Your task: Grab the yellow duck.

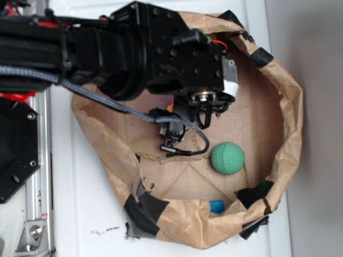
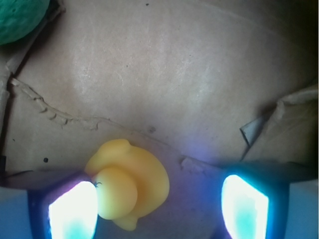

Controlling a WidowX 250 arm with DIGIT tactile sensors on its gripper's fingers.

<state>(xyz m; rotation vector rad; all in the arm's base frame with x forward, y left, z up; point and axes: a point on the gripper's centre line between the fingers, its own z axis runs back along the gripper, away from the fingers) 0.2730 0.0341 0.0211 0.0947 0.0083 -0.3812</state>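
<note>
In your wrist view the duck (image 2: 130, 181) lies on the box floor (image 2: 174, 84) between the end effector (image 2: 158, 205) fingers, just beside the left one (image 2: 72, 209), with the ball (image 2: 20, 17) far off at upper left.

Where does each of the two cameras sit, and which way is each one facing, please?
Exterior: sits high above the scene and looks almost straight down into the brown paper bin; the black arm covers the upper left and hides part of the pincer.
Wrist: rides on the arm just behind the pincer and looks down at the bin floor; its two glowing fingers frame the bottom edge, spread apart, the yellow duck lying against the left one.
Shared: the green ball and the cardboard floor.
</note>
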